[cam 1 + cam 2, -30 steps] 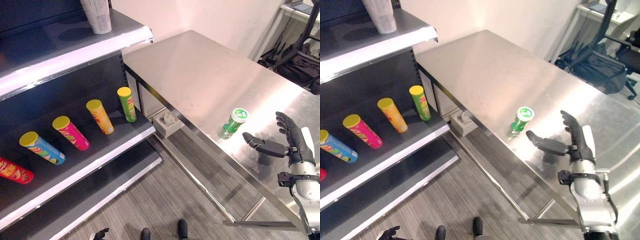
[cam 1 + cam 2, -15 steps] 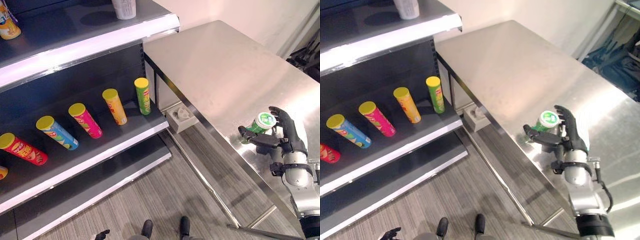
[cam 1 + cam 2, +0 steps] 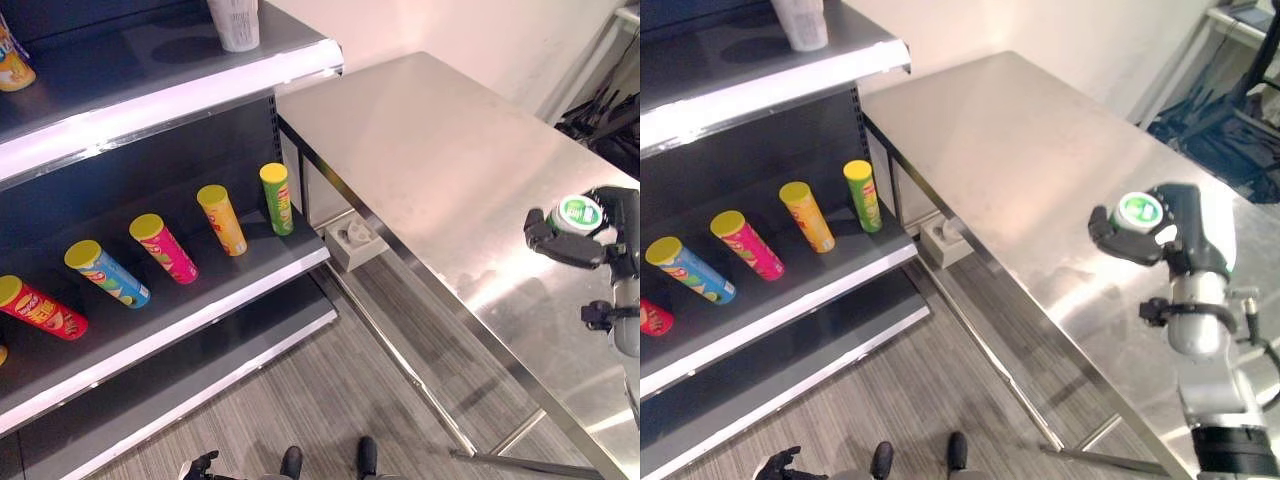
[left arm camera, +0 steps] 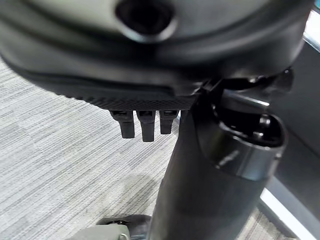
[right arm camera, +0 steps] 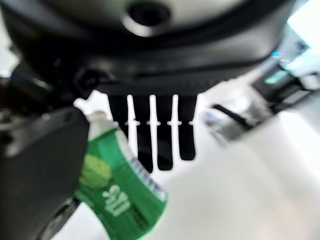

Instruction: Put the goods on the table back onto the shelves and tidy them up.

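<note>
A small green can with a white-and-green lid [image 3: 579, 212] hangs above the right part of the steel table [image 3: 440, 150]. My right hand [image 3: 1180, 235] is shut on it, thumb on one side and fingers on the other. The right wrist view shows the can [image 5: 120, 195] wedged between the thumb [image 5: 40, 160] and the fingers [image 5: 150, 135]. My left hand [image 3: 200, 466] hangs low over the floor, fingers relaxed and holding nothing. The dark shelf unit [image 3: 200, 300] stands to the left of the table.
Several chip tubes stand on the middle shelf: green [image 3: 277, 198], orange [image 3: 222, 218], pink [image 3: 163, 247], blue [image 3: 106, 273], red [image 3: 40, 307]. A white cup [image 3: 233, 22] stands on the top shelf. A white box [image 3: 352, 240] sits on the floor under the table's edge.
My right hand moved up to the green can, shut round it and lifted it off the table. The head camera shifted meanwhile.
</note>
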Available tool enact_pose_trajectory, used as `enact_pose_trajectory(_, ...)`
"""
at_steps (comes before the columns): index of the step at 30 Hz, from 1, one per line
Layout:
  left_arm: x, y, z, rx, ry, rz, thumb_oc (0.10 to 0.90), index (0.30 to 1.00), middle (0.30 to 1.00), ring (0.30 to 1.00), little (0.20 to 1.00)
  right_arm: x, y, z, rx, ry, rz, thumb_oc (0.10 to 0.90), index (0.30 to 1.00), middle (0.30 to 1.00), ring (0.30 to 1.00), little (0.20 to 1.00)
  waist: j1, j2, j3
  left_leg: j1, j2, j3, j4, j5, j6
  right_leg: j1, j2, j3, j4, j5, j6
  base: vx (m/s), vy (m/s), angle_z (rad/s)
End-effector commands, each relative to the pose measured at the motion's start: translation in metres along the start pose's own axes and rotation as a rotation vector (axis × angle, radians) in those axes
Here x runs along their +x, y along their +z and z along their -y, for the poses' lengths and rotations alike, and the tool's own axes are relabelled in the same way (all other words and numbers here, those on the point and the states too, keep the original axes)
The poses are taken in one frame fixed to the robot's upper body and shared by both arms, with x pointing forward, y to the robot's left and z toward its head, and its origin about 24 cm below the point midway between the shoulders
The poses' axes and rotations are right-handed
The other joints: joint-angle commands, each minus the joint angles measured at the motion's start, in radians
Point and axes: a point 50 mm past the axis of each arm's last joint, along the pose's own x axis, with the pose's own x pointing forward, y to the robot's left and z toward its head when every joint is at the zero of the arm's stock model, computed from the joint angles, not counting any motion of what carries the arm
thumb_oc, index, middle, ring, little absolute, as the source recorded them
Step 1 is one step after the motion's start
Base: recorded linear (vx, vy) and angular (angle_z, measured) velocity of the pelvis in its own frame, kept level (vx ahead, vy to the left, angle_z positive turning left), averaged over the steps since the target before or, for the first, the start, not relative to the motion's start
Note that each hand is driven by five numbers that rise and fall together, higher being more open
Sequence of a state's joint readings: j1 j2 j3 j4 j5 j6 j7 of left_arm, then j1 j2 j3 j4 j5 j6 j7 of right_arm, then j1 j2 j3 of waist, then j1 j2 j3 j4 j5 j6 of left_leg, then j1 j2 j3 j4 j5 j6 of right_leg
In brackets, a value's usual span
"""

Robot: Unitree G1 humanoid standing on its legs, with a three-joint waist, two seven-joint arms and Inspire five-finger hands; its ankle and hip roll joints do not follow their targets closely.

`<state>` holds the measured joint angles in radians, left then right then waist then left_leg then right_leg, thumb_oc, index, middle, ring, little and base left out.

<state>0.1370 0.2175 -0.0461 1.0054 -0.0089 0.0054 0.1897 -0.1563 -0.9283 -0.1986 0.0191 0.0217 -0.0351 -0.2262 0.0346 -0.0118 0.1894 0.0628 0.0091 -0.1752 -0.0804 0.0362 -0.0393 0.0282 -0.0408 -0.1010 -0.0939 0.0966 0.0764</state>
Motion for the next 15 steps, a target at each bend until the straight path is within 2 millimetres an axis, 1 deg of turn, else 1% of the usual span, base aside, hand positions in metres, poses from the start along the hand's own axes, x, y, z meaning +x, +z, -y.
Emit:
enact_pose_trajectory(1,0.006,0.007,-0.035,0.072,0.078,0.031,0.800,0.900,0.900,0.900,0.900,0.026,0.069,0.040,0.141,-0.110,0.347,0.400,0.300,0.300,0.300,0.300,0.041,-0.090,-0.099,-0.025,0.013,0.035,-0.007,-0.061,-0.044,0.021,-0.014,-0.002,0.033,-0.118,0.037,-0.05,-0.073,0.61)
enact_pose_trajectory(2,0.006,0.008,-0.034,0.077,0.068,0.036,0.800,0.900,0.900,0.900,0.900,0.030,0.077,0.041,0.175,-0.097,0.378,0.400,0.300,0.300,0.300,0.300,0.049,-0.094,-0.100,-0.030,0.015,0.026,-0.007,-0.053,-0.050,0.022,-0.010,-0.010,0.034,-0.122,0.033,-0.08,-0.116,0.57)
enact_pose_trajectory(3,0.006,0.006,-0.032,0.086,0.053,0.030,0.800,0.900,0.900,0.900,0.900,0.036,0.088,0.041,0.250,-0.072,0.421,0.400,0.300,0.300,0.300,0.300,0.063,-0.102,-0.102,-0.038,0.021,0.008,-0.007,-0.043,-0.058,0.029,-0.004,-0.024,0.033,-0.127,0.027,-0.11,-0.144,0.41)
enact_pose_trajectory(6,0.005,0.002,-0.032,0.101,0.036,0.022,0.800,0.900,0.900,0.900,0.900,0.046,0.108,0.045,0.311,-0.035,0.489,0.400,0.300,0.300,0.300,0.300,0.081,-0.107,-0.101,-0.049,0.026,-0.024,-0.007,-0.030,-0.067,0.037,0.008,-0.046,0.026,-0.130,0.020,-0.09,-0.117,0.38)
enact_pose_trajectory(7,0.005,0.001,-0.035,0.111,0.039,0.021,0.800,0.900,0.900,0.900,0.900,0.053,0.122,0.050,0.349,-0.022,0.537,0.400,0.300,0.300,0.300,0.300,0.099,-0.110,-0.098,-0.058,0.029,-0.045,-0.007,-0.017,-0.071,0.037,0.015,-0.053,0.023,-0.131,0.016,-0.10,-0.095,0.41)
enact_pose_trajectory(9,0.005,0.002,-0.039,0.117,0.044,0.022,0.800,0.900,0.900,0.900,0.900,0.059,0.134,0.053,0.388,-0.007,0.575,0.400,0.300,0.300,0.300,0.300,0.110,-0.111,-0.091,-0.075,0.026,-0.071,-0.006,0.000,-0.077,0.035,0.019,-0.066,0.025,-0.134,0.011,-0.11,-0.055,0.33)
enact_pose_trajectory(10,0.006,0.003,-0.040,0.125,0.046,0.026,0.800,0.900,0.900,0.900,0.900,0.061,0.139,0.056,0.406,-0.005,0.589,0.400,0.300,0.300,0.300,0.300,0.116,-0.113,-0.086,-0.086,0.025,-0.078,-0.004,0.007,-0.082,0.034,0.017,-0.075,0.027,-0.135,0.009,-0.11,-0.008,0.51)
enact_pose_trajectory(11,0.007,0.007,-0.040,0.129,0.048,0.035,0.800,0.900,0.900,0.900,0.900,0.065,0.145,0.060,0.409,-0.006,0.608,0.400,0.300,0.300,0.300,0.300,0.114,-0.114,-0.077,-0.104,0.024,-0.076,0.003,0.013,-0.087,0.031,0.011,-0.092,0.032,-0.138,0.008,-0.13,0.025,0.70)
enact_pose_trajectory(12,0.008,0.012,-0.040,0.139,0.046,0.049,0.800,0.900,0.900,0.900,0.900,0.067,0.149,0.064,0.412,-0.002,0.618,0.400,0.300,0.300,0.300,0.300,0.109,-0.116,-0.069,-0.121,0.031,-0.047,0.011,0.016,-0.090,0.026,-0.002,-0.117,0.041,-0.141,0.010,-0.12,0.065,0.88)
enact_pose_trajectory(13,0.008,0.015,-0.039,0.145,0.042,0.060,0.800,0.900,0.900,0.900,0.900,0.067,0.152,0.066,0.407,0.006,0.624,0.400,0.300,0.300,0.300,0.300,0.102,-0.115,-0.067,-0.126,0.045,0.001,0.017,0.010,-0.087,0.023,-0.015,-0.140,0.050,-0.143,0.012,-0.11,0.178,0.99)
enact_pose_trajectory(14,0.009,0.021,-0.038,0.166,0.030,0.079,0.800,0.900,0.900,0.900,0.900,0.070,0.155,0.068,0.406,0.022,0.624,0.400,0.300,0.300,0.300,0.300,0.086,-0.105,-0.074,-0.118,0.094,0.153,0.023,0.006,-0.082,0.019,-0.044,-0.200,0.069,-0.148,0.020,-0.07,0.194,1.11)
enact_pose_trajectory(15,0.009,0.021,-0.037,0.171,0.027,0.079,0.800,0.900,0.900,0.900,0.900,0.071,0.157,0.068,0.406,0.024,0.626,0.400,0.300,0.300,0.300,0.300,0.083,-0.099,-0.080,-0.126,0.099,0.174,0.028,0.021,-0.082,0.016,-0.051,-0.212,0.072,-0.143,0.021,-0.02,0.202,1.10)
